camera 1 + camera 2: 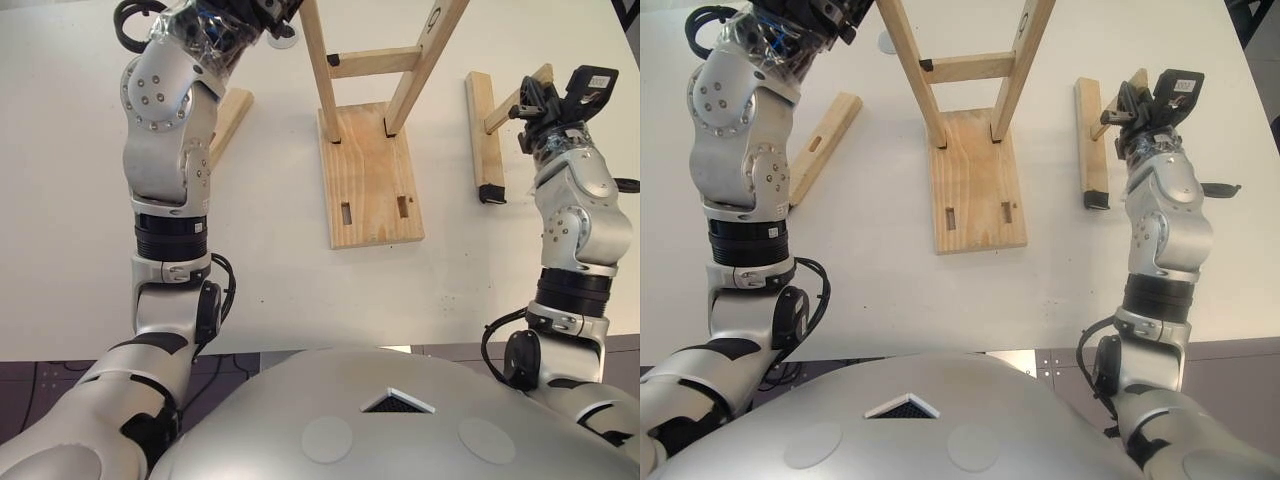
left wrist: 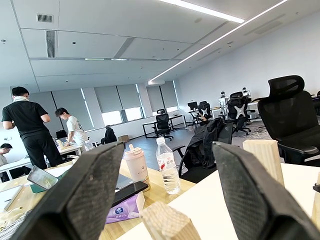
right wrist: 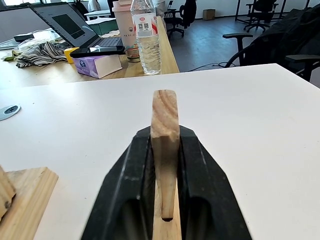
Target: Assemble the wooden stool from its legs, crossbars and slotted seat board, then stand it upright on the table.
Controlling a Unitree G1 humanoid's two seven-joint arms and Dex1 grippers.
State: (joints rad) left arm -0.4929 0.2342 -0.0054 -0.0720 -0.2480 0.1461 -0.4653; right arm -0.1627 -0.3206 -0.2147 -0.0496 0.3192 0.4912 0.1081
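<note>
Right tool [image 3: 165, 136] clamped around crossbar [image 3: 165, 107]

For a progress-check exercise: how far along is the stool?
Done: two legs and a crossbar stand in the seat board. In hand: the right gripper is shut on a second crossbar joined to the third leg; the left gripper is open. Left: the fourth leg lies loose, two slots are empty, then standing it upright.

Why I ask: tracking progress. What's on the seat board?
Two legs joined by a crossbar stand at the seat board's far end; two near slots are empty. Leg ends inside are hidden.
</note>
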